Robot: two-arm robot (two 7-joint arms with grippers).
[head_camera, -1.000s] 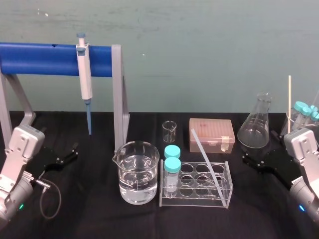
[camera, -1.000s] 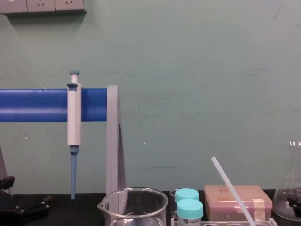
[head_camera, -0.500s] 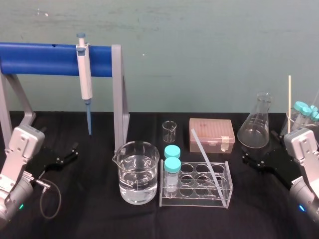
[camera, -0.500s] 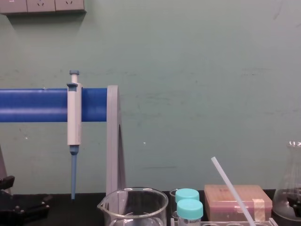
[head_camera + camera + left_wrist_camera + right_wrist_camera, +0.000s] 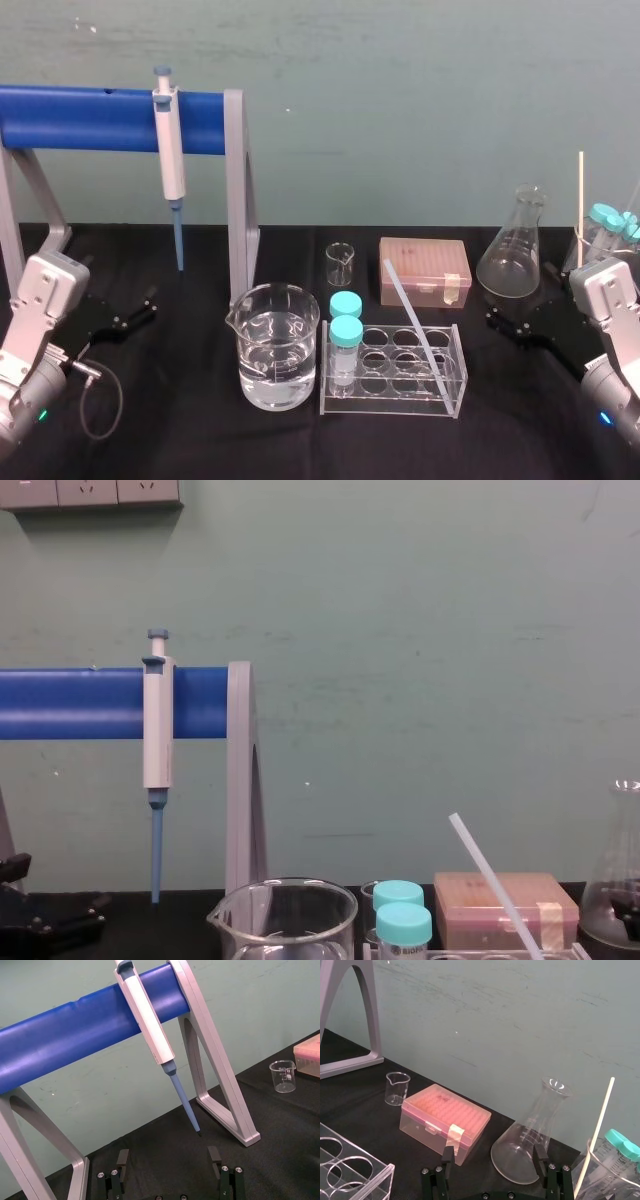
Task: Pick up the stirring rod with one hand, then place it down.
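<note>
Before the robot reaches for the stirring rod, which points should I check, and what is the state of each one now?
1. Stirring rod located: ok, it leans tilted in the clear rack.
2. Right gripper open: ok, low over the table near the flask.
3. Left gripper open: ok, parked beside the blue stand.
4. Rod's upper end free to grasp: ok, nothing touches it.
5. Path from the right gripper to the rod: seems ok, nothing tall stands between them.
6. Rod's lower end seated in a rack hole: cannot tell.
</note>
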